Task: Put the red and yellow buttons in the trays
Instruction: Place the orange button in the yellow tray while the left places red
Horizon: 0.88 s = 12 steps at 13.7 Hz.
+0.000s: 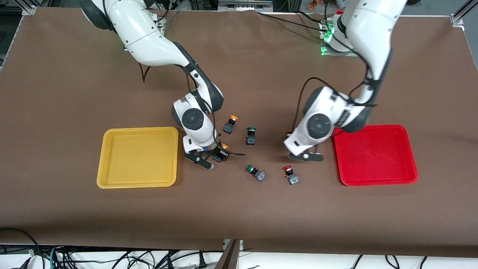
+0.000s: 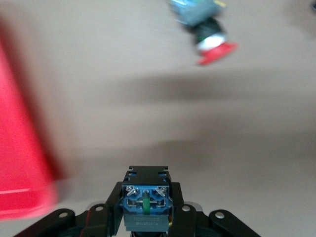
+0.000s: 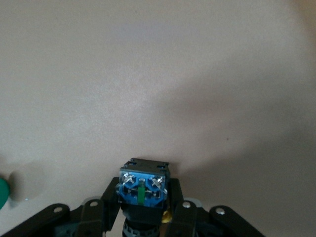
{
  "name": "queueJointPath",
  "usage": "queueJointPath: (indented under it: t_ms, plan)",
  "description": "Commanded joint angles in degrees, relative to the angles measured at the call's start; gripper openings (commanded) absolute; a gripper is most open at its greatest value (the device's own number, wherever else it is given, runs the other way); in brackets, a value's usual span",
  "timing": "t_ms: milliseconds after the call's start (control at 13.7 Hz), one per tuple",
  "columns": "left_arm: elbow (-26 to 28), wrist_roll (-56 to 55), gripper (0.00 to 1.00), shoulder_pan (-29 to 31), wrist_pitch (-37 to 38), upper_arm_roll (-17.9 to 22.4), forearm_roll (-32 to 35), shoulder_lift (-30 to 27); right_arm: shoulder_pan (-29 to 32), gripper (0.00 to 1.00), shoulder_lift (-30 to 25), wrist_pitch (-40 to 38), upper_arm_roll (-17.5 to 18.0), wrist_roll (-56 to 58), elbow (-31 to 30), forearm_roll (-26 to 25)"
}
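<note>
Table cover [image 1: 74, 93]: matt brown cloth-like. Yellow tray [image 1: 108, 175], red tray [image 1: 410, 164]: glossy smooth plastic. Arm shells [image 1: 149, 41]: glossy white.

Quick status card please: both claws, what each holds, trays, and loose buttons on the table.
left claw: shut on a button, cap colour hidden, beside the red tray
right claw: shut on a yellow button, beside the yellow tray
trays: both hold no buttons
loose on table: one yellow button, one red button, two green buttons
</note>
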<state>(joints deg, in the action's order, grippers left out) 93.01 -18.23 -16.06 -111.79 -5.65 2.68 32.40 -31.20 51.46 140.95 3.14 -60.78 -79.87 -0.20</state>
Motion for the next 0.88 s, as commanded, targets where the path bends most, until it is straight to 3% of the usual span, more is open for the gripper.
queueJointPath:
  t_ms: [0, 220, 439, 585, 659, 732, 805]
  plan:
    - [1.0, 3.1, 0.13, 3.3, 2.5, 1.9, 5.1, -3.0, 4.2, 0.0, -3.2, -8.1, 0.1, 7.6, 1.4, -0.2]
    - [1.6, 7.5, 0.14, 7.7, -1.3, 2.0, 13.5, -0.9, 12.5, 0.0, -6.7, -25.4, 0.1, 28.5, 4.5, 0.1]
    - [2.2, 17.8, 0.17, 11.6, -3.3, 1.9, 16.7, 2.1, 19.1, 0.0, -7.7, -30.7, -1.2, 44.7, 3.2, -0.3]
    - [5.3, 18.6, 0.18, 12.3, -8.2, 1.7, 16.7, 2.4, 22.9, 0.0, -7.3, -30.4, -2.3, 51.5, 1.0, -0.4]
    - [7.9, 18.7, 0.29, 12.9, -12.1, 1.8, 16.7, 2.4, 24.6, 0.0, -7.2, -29.5, -2.3, 53.3, -0.4, -0.6]
    - [9.9, 18.6, 0.82, 14.7, -15.4, 1.7, 16.5, 2.2, 26.0, 0.0, -7.2, -28.1, -2.3, 54.8, -2.0, -0.7]
    - [10.4, 18.9, 1.0, 16.0, -16.1, 1.5, 16.0, 1.7, 26.9, 0.0, -7.2, -26.5, -2.4, 56.7, -3.8, -0.7]
